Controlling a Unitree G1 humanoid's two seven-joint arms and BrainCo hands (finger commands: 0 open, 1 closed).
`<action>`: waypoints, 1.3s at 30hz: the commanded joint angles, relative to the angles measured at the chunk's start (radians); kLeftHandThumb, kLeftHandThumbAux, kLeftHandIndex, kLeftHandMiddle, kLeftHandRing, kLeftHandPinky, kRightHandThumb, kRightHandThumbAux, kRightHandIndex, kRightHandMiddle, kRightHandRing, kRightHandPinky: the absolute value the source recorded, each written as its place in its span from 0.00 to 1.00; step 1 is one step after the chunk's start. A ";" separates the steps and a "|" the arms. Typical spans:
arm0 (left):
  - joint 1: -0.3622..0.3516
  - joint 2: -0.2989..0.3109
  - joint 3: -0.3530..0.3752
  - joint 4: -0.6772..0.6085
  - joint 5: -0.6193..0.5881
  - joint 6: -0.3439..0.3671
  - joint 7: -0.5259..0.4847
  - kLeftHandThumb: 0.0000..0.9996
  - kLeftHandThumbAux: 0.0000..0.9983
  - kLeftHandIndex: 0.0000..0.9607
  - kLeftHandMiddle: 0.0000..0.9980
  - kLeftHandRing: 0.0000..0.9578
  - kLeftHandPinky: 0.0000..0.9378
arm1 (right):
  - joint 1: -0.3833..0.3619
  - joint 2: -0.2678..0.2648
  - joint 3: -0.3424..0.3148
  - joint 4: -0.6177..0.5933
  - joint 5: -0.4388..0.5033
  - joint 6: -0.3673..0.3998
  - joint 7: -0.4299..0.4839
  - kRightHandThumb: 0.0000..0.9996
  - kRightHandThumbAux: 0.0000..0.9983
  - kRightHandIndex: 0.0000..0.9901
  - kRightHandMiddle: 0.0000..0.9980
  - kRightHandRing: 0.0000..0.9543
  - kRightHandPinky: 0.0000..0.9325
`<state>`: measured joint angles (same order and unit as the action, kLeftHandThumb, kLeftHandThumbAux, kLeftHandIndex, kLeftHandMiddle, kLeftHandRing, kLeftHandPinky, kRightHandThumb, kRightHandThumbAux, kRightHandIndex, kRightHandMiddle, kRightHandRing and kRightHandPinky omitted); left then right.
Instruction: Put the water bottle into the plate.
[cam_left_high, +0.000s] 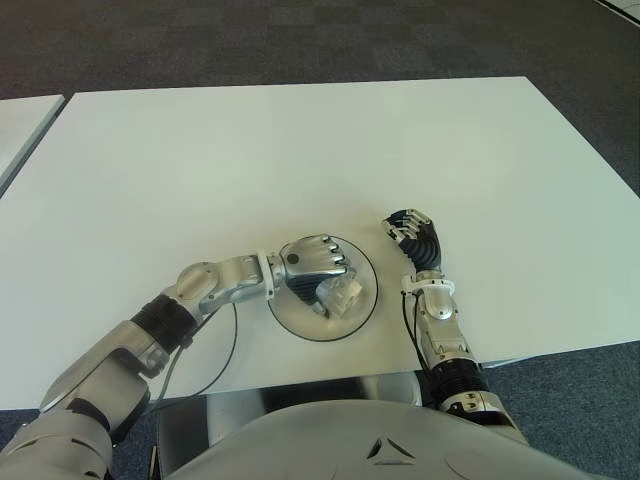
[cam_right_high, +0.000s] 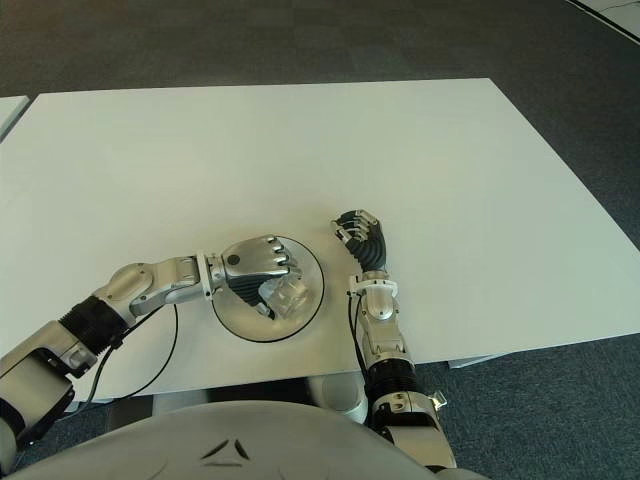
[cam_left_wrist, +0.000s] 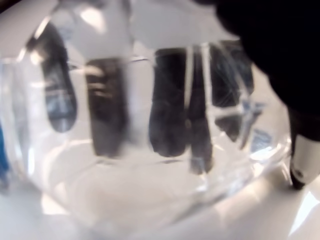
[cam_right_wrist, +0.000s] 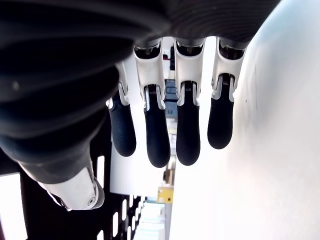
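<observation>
Your white table (cam_left_high: 300, 150) spreads bare toward twelve o'clock, a second tabletop (cam_left_high: 20, 125) showing at ten. Near your edge, at six, the round plate (cam_left_high: 360, 310) lies under the left hand (cam_left_high: 312, 262), which is clamped around the water bottle (cam_left_high: 340, 293), holding it over the plate. The bottle is clear, ribbed plastic. At three o'clock of the plate, your right hand (cam_left_high: 415, 238) shows loosely curled fingers (cam_right_wrist: 190, 135), holding nothing.
</observation>
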<state>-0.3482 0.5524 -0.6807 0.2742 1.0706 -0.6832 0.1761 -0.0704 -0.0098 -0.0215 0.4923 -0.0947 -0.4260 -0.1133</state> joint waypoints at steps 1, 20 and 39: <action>0.010 0.006 -0.037 0.045 0.082 0.011 0.075 0.85 0.67 0.42 0.58 0.85 0.86 | 0.003 0.005 -0.002 0.003 0.013 0.009 0.006 0.71 0.74 0.43 0.48 0.50 0.52; -0.062 0.026 -0.071 0.093 0.015 -0.056 -0.025 0.12 0.53 0.04 0.05 0.04 0.02 | -0.001 0.010 -0.006 0.008 0.010 0.008 -0.002 0.70 0.73 0.43 0.49 0.50 0.52; -0.032 0.007 -0.034 0.089 -0.128 -0.036 -0.184 0.07 0.34 0.00 0.00 0.00 0.00 | 0.001 0.009 -0.005 0.007 0.008 0.008 -0.005 0.70 0.73 0.43 0.49 0.50 0.52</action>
<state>-0.4072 0.5558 -0.7103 0.3420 0.9303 -0.7219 0.0156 -0.0709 -0.0034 -0.0250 0.4924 -0.0935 -0.4260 -0.1173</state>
